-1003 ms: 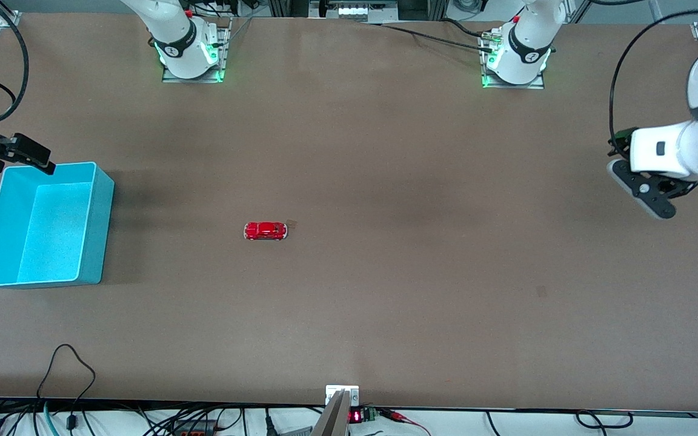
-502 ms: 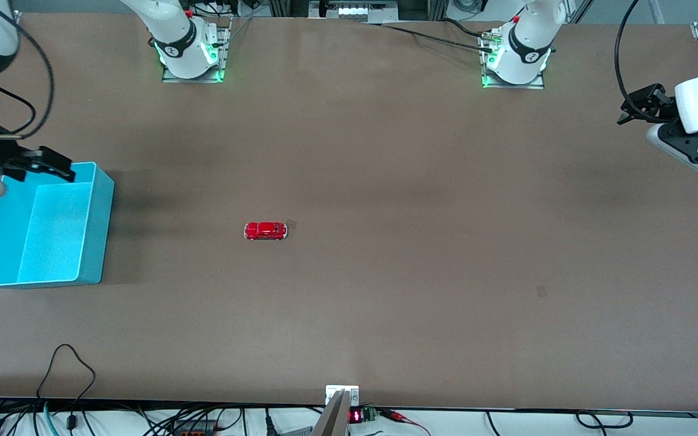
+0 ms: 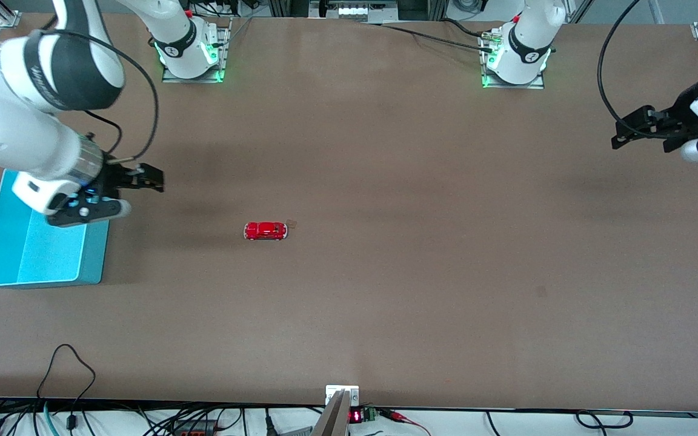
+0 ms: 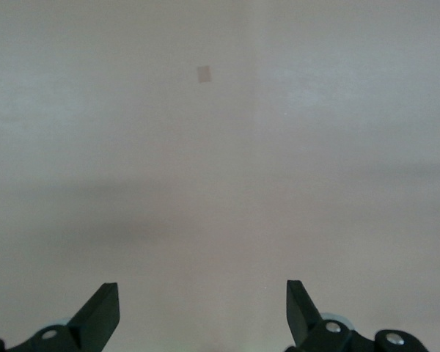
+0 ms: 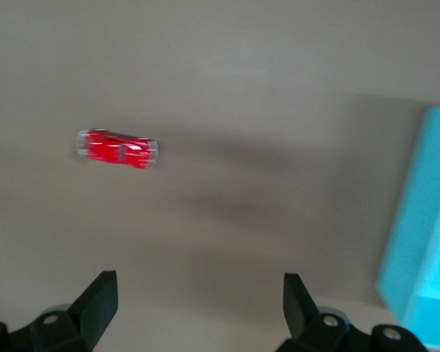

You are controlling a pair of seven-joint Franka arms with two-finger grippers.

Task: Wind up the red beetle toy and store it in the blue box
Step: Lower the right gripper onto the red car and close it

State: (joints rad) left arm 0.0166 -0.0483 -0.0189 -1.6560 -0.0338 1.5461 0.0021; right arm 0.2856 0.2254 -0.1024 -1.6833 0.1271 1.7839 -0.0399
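Red beetle toy (image 3: 265, 231) alone on table; right tool (image 3: 143, 178) beside blue box (image 3: 34, 260), left tool (image 3: 634, 130) — both wide open, empty

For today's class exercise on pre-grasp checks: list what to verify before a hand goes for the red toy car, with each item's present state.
1. Red beetle toy alone on bare table, nothing against it: ok.
2. Right hand open and empty: ok.
3. Left hand open and empty, over its end of the table: ok.
4. Blue box upright, open-topped: ok.
5. Box interior free: cannot tell, right arm covers part.
6. Toy wound: cannot tell.
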